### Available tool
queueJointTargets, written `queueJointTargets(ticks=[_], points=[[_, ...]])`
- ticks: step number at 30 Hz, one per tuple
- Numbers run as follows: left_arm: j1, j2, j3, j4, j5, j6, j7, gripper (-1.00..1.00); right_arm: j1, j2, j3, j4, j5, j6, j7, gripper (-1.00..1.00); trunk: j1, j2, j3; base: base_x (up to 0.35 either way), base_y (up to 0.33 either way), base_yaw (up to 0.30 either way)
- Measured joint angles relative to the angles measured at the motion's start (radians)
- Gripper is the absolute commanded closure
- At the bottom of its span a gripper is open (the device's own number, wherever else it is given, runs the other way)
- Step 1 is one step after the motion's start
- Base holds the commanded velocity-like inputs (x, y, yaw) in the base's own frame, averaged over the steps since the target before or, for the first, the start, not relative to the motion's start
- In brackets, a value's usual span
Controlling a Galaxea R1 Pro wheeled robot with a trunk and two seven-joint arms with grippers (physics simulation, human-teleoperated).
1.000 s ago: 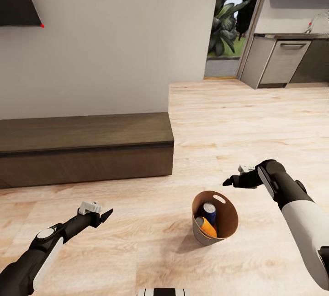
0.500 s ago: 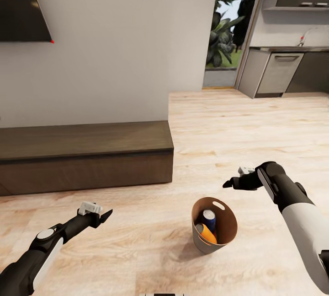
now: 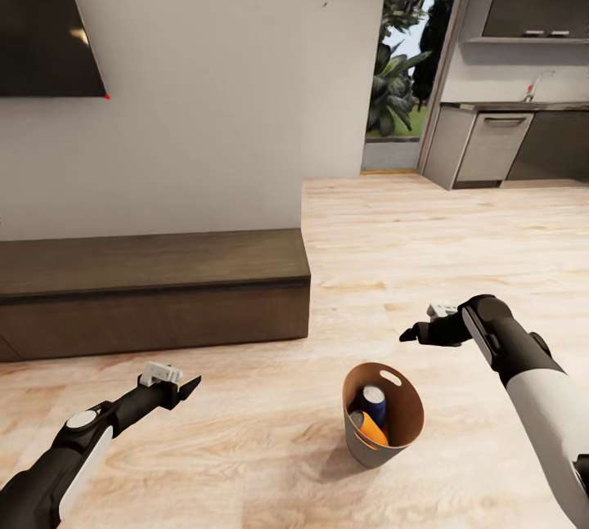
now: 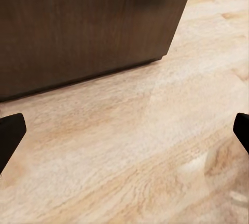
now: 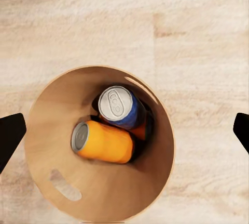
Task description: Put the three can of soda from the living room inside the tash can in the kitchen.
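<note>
The camera has tipped up, so more of the far kitchen (image 3: 507, 104) shows now. The bin (image 3: 383, 414) and low dark cabinet (image 3: 151, 284) sit lower in the head view.

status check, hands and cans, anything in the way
Left hand open, empty. Right hand open, empty above the trash can. Blue can and orange can inside; another orange can shows beneath them. Dark low cabinet clear of the trash can.

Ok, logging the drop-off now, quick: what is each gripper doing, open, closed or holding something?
Left gripper: open, holding nothing, over the wood floor.
Right gripper: open, holding nothing, above the bin with the cans.
</note>
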Motion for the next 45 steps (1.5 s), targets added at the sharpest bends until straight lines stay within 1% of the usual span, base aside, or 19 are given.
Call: queueJointTargets(ticks=[7, 16, 27, 30, 36, 42, 45], points=[[0.0, 0.0, 0.0, 0.0, 0.0, 0.0, 0.001, -1.0, 0.027, 0.0, -0.001, -0.017, 0.0, 0.0, 0.0, -1.0, -0.003, 0.002, 0.016, 0.0, 0.0, 0.0], [0.0, 0.0, 0.0, 0.0, 0.0, 0.0, 0.013, -1.0, 0.068, 0.0, -0.001, -0.023, 0.0, 0.0, -0.001, -1.0, -0.038, 0.064, 0.03, 0.0, 0.0, 0.0], [0.0, -0.002, 0.0, 0.0, 0.0, 0.0, 0.015, -1.0, 0.086, 0.0, -0.001, -0.03, 0.001, 0.0, -0.002, -1.0, -0.08, 0.141, 0.047, 0.0, 0.0, 0.0], [0.0, -0.002, 0.0, 0.0, 0.0, 0.0, 0.015, -1.0, 0.096, 0.0, -0.001, -0.05, 0.001, 0.0, -0.002, -1.0, -0.091, 0.162, 0.052, 0.0, 0.0, 0.0], [0.0, -0.003, 0.0, 0.0, 0.0, 0.0, 0.015, -1.0, 0.135, 0.001, -0.001, -0.115, 0.001, 0.0, -0.002, -1.0, -0.114, 0.204, 0.061, 0.0, 0.0, 0.0], [0.0, -0.002, 0.001, 0.0, 0.0, 0.0, 0.015, -1.0, 0.148, 0.001, 0.0, -0.133, 0.002, 0.0, -0.001, -1.0, -0.137, 0.246, 0.07, 0.0, 0.0, 0.0], [0.0, -0.003, 0.001, -0.006, 0.003, 0.001, 0.015, -1.0, 0.172, 0.0, -0.001, -0.139, 0.003, 0.0, -0.001, -1.0, -0.149, 0.267, 0.075, 0.0, 0.0, 0.0]])
